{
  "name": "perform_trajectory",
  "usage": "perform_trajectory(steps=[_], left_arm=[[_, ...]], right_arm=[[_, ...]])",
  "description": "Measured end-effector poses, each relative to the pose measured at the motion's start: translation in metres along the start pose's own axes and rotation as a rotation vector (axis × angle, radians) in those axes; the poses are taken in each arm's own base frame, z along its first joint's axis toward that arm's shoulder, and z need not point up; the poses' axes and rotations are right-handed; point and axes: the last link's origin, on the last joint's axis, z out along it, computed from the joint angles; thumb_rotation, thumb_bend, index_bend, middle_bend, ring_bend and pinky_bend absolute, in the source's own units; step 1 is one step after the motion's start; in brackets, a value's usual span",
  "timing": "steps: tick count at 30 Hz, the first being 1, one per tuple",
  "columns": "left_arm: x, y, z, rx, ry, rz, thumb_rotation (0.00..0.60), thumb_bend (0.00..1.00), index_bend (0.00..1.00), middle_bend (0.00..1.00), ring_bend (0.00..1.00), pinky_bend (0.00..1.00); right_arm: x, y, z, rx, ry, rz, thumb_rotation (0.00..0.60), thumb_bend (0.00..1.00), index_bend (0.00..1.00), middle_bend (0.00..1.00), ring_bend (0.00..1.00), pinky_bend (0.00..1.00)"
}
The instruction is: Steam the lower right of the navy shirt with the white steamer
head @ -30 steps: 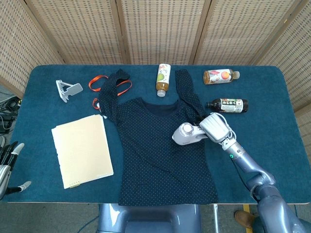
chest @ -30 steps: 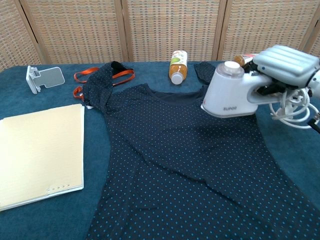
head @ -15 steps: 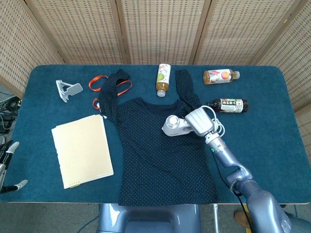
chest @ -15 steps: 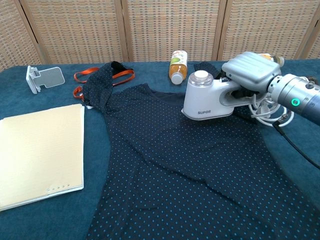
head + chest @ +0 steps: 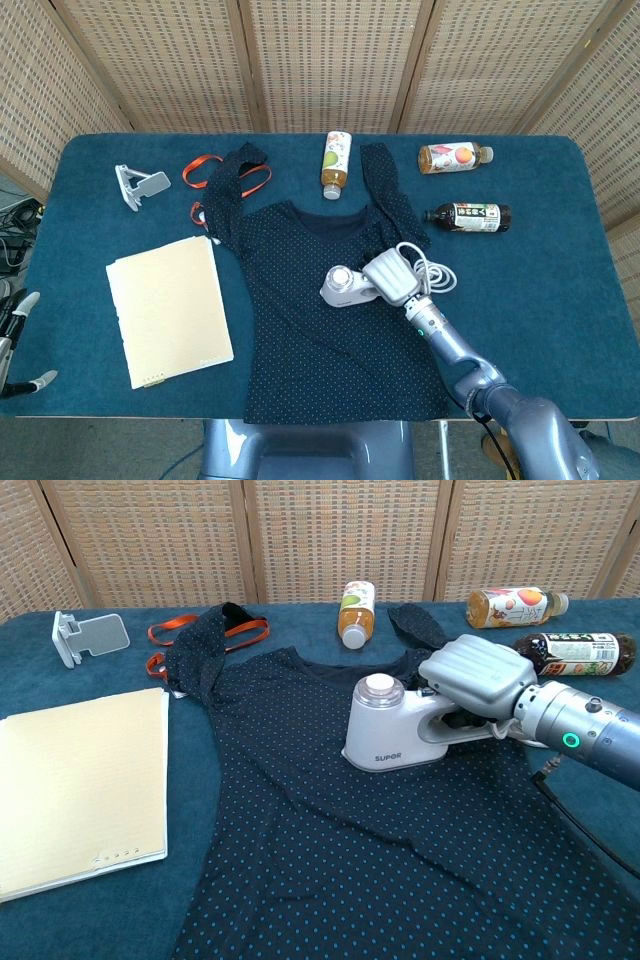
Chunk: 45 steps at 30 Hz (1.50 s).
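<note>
The navy dotted shirt (image 5: 330, 330) (image 5: 380, 860) lies flat in the middle of the table, collar away from me. My right hand (image 5: 388, 276) (image 5: 475, 682) grips the handle of the white steamer (image 5: 343, 286) (image 5: 385, 732), whose base rests on the shirt's middle, right of centre. Its white cord (image 5: 432, 272) loops behind the hand. At the far left table edge only the fingertips of my left hand (image 5: 18, 340) show, holding nothing.
A cream notebook (image 5: 168, 308) (image 5: 75, 785) lies left of the shirt. Along the back are a grey phone stand (image 5: 138, 186), an orange strap (image 5: 225, 175), a green-label bottle (image 5: 336, 160), an orange-label bottle (image 5: 455, 156) and a dark bottle (image 5: 468, 216).
My right hand has carried the steamer leftward and down, from above the shirt's right sleeve area onto the middle of the shirt. The left hand has barely moved at the table edge.
</note>
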Motion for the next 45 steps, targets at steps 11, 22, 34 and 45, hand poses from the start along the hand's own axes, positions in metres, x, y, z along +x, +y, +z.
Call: perform_trajectory(steps=[11,22,34,45], left_arm=[[0.0,0.003,-0.001,-0.005,0.001,0.004,0.6,0.0,0.0,0.0,0.0,0.0],[-0.001,0.004,-0.001,-0.004,-0.002,0.01,0.6,0.0,0.0,0.0,0.0,0.0],[-0.001,0.001,-0.001,0.003,0.0,0.007,0.6,0.0,0.0,0.0,0.0,0.0],[0.0,0.0,0.0,0.005,0.0,0.005,0.6,0.0,0.0,0.0,0.0,0.0]], right_arm=[[0.006,-0.024,-0.03,0.172,0.018,0.028,0.6,1.0,0.75,0.61,0.69,1.0],[0.014,-0.053,-0.068,0.357,0.03,0.014,0.6,1.0,0.75,0.61,0.69,1.0],[0.014,-0.057,-0.076,0.406,0.036,-0.038,0.6,1.0,0.75,0.61,0.69,1.0],[0.003,-0.013,-0.061,0.268,0.015,-0.055,0.6,1.0,0.75,0.61,0.69,1.0]])
